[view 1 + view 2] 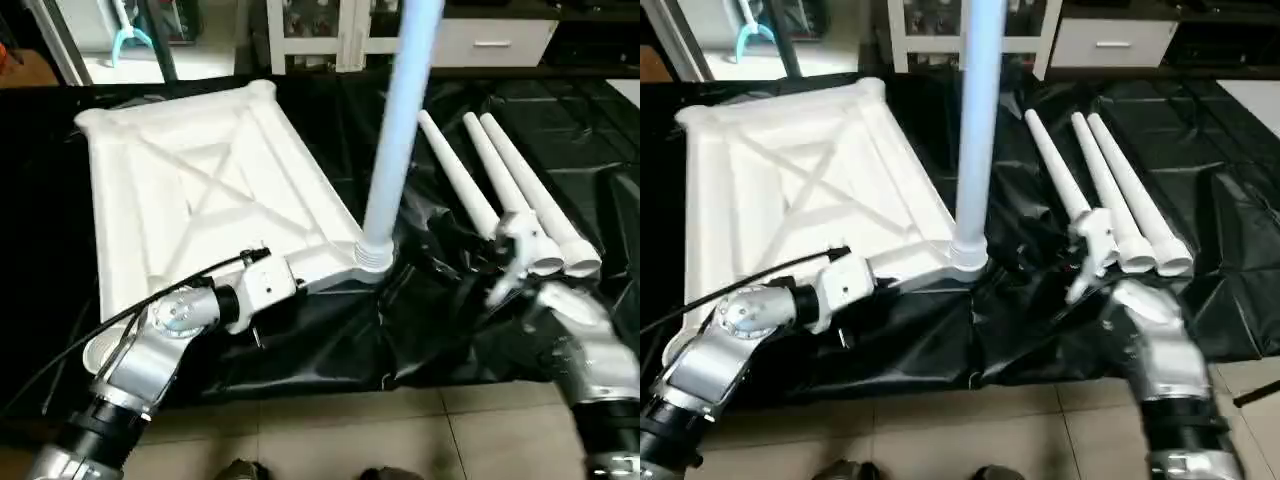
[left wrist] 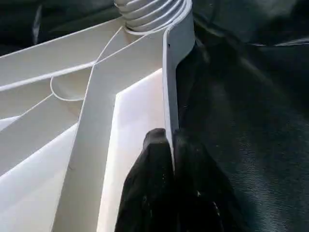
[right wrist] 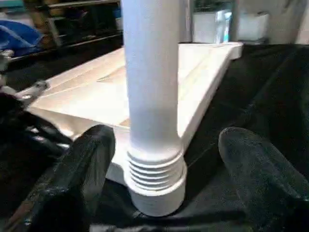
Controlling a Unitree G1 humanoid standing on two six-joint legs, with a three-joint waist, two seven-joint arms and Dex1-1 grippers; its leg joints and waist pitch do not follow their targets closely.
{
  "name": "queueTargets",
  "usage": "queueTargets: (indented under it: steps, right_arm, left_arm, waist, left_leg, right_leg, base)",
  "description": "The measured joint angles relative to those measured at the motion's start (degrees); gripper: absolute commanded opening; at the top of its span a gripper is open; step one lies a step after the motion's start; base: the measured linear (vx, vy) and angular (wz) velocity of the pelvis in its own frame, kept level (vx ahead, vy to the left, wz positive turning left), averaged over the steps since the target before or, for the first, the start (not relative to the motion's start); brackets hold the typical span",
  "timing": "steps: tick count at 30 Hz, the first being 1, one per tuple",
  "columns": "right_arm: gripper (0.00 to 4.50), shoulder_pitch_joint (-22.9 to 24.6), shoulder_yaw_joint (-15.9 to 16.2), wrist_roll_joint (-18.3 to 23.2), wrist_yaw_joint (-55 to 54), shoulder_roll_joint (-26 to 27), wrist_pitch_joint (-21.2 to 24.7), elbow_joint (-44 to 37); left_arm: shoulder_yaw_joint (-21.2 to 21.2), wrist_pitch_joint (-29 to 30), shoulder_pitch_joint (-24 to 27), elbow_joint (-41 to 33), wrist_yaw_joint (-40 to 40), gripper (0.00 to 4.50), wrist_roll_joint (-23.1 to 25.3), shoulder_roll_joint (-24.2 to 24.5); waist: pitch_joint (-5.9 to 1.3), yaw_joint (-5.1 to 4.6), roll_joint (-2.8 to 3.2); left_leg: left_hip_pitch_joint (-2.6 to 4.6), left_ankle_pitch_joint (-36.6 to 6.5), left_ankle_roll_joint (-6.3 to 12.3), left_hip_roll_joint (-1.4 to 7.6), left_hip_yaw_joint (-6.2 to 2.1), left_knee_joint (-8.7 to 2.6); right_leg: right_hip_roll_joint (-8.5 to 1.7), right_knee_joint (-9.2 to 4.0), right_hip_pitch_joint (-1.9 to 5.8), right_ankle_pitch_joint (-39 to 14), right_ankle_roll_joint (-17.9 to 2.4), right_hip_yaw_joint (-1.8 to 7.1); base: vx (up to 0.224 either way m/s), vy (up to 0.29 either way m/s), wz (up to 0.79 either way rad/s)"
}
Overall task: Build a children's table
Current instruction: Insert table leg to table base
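**One leg seated, three waiting**

Lies upside down on black sheeting (image 1: 450, 330), the white tabletop (image 1: 200, 190), X-ribs up. Stands upright in the near corner socket (image 1: 372, 255), one leg (image 1: 400, 120); threads visible at its base. Probably light, stiff hollow plastic, smooth and somewhat slippery on the tapered tubes; best taken low on the shaft near the threaded end for a leg, by the thin rim wall for the top. Likely to skid on the glossy sheet unless braced.

Lie side by side just beyond, three spare legs (image 1: 500, 190), thick ends toward the robot.

Clamped together on the tabletop's rim wall close to the socket, the left tool (image 2: 171, 159). Spread wide apart on either side of the standing leg's base without touching it, the right tool (image 3: 159, 164).

Cut off above, the standing leg's upper end. Hard to judge how deep the thread sits. Hidden behind the left forearm, the nearest left corner.
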Motion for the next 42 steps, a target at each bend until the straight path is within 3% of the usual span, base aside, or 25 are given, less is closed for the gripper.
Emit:
queueTargets:
  steps: [5,12,20,22,25,28,31,32,42]
  right_arm:
    - [4.39,-1.6,1.6,0.2,5.7,-2.8,3.1,0.0]
    - [4.39,-8.2,4.4,-3.4,7.3,-2.6,-0.2,6.4]
    - [4.39,-11.7,4.5,-4.9,10.2,-2.4,-1.4,12.7]
    - [4.05,-12.2,4.6,-5.0,11.5,-2.7,-1.4,13.8]
    - [4.0,-12.7,4.7,-5.0,12.9,-2.8,-1.4,14.9]
    - [3.62,-12.8,4.7,-5.0,13.9,-2.8,-1.3,15.8]
    - [3.54,-13.1,4.9,-5.1,15.4,-2.8,-1.2,16.6]
    - [3.24,-13.3,4.9,-5.1,15.6,-2.8,-1.2,17.1]
    - [2.59,-13.9,5.1,-5.3,17.3,-2.3,-1.0,18.0]
  left_arm:
    - [-1.0,-0.1,0.1,-0.5,-1.3,0.0,0.0,-0.4]
    - [-4.1,-0.1,0.1,-2.7,-3.7,0.0,0.5,-1.3]
    - [-4.9,0.0,0.1,-3.4,-4.4,0.0,0.9,-1.4]
    - [-4.9,0.0,0.1,-3.4,-4.3,0.0,1.0,-1.4]
    - [-4.9,0.0,0.1,-3.4,-4.2,0.0,1.1,-1.5]
    - [-4.9,0.0,0.1,-3.5,-4.3,0.0,1.1,-1.5]
    - [-4.9,0.0,0.1,-3.5,-4.3,0.0,1.1,-1.5]
    - [-4.9,0.0,0.1,-3.5,-4.3,0.0,1.1,-1.5]
    - [-4.9,0.4,0.1,-3.4,-4.2,0.0,1.2,-1.5]
  waist:
    - [-0.04,0.02,-0.07]
    - [-0.06,0.28,-0.24]
    - [0.0,0.05,-0.55]
    - [0.01,0.04,-0.56]
    - [-0.01,0.05,-0.6]
    - [0.0,0.03,-0.62]
    - [0.0,0.0,-0.63]
    - [0.0,0.0,-0.63]
    - [0.0,-0.18,-0.74]
  left_leg:
    - [0.02,0.0,0.0,0.0,0.0,0.1]
    - [-0.07,0.0,0.1,-0.03,0.07,0.24]
    - [-0.11,0.1,0.2,-0.07,0.07,0.35]
    - [-0.11,0.1,0.21,-0.08,0.07,0.37]
    - [-0.11,0.1,0.21,-0.07,0.07,0.38]
    - [-0.11,0.1,0.22,-0.08,0.07,0.39]
    - [-0.11,0.1,0.23,-0.07,0.07,0.4]
    - [-0.11,0.1,0.23,-0.07,0.07,0.4]
    - [-0.09,0.1,0.23,-0.06,0.07,0.45]
  right_leg:
    - [-0.03,0.06,0.08,0.0,0.0,-0.02]
    - [-0.17,0.13,0.11,0.0,0.0,-0.05]
    - [-0.23,0.25,0.09,0.0,0.0,-0.07]
    - [-0.24,0.25,0.09,0.0,0.0,-0.07]
    - [-0.24,0.27,0.09,0.0,0.0,-0.07]
    - [-0.24,0.27,0.09,0.1,0.0,-0.07]
    - [-0.24,0.3,0.09,0.1,0.0,-0.07]
    - [-0.24,0.31,0.09,0.1,0.0,-0.08]
    - [-0.24,0.36,0.09,0.1,0.0,-0.07]
  base:
    - [0.0,0.0,0.0]
    - [0.0,0.0,0.0]
    - [0.0,0.0,0.0]
    - [0.0,0.0,0.0]
    - [0.0,0.0,0.0]
    - [0.0,0.0,0.0]
    - [0.0,0.0,0.0]
    - [0.0,0.0,0.0]
    - [0.0,0.0,0.0]
